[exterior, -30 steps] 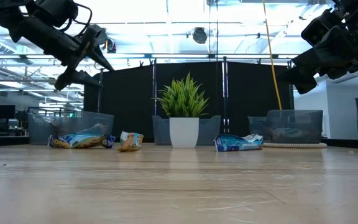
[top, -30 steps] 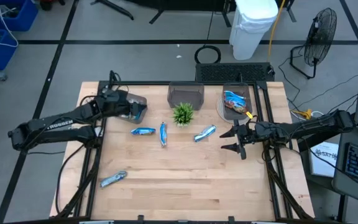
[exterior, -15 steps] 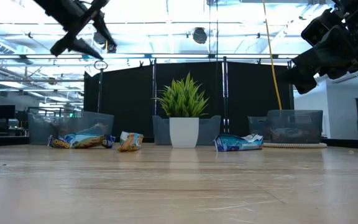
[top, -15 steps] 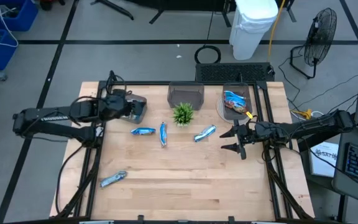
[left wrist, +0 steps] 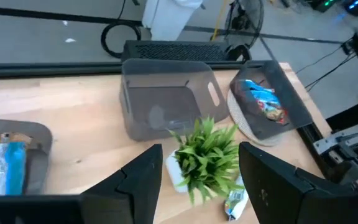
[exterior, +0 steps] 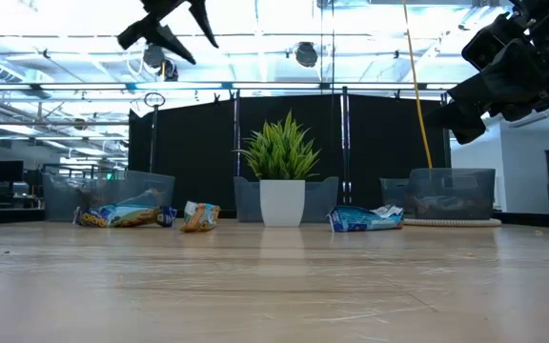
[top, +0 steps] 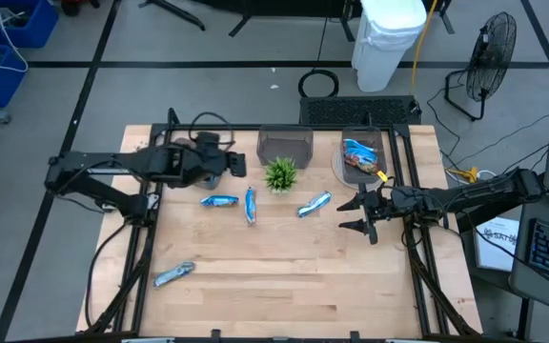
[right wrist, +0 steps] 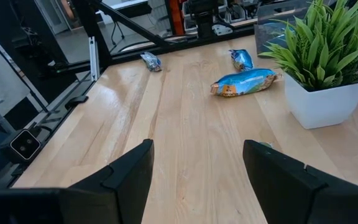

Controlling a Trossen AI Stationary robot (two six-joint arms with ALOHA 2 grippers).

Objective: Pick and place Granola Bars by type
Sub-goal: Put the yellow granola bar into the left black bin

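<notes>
Fingers of the left gripper [top: 239, 167] are standing apart and empty above the table near the plant [top: 280, 173], so it should be descending squarely over one loose granola bar [top: 219, 201], while the right gripper [top: 358, 213] is waiting, parted and empty, near the right bin [top: 362, 157].

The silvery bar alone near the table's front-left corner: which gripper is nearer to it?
Left. The left gripper hovers by the plant, toward the back; the right gripper is across the table. The silvery bar lies well away from both.

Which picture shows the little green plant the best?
The low view: the plant stands side-on, leaves and white pot whole. The high view shows only its leafy top. The right wrist view cuts part of it off.
</notes>
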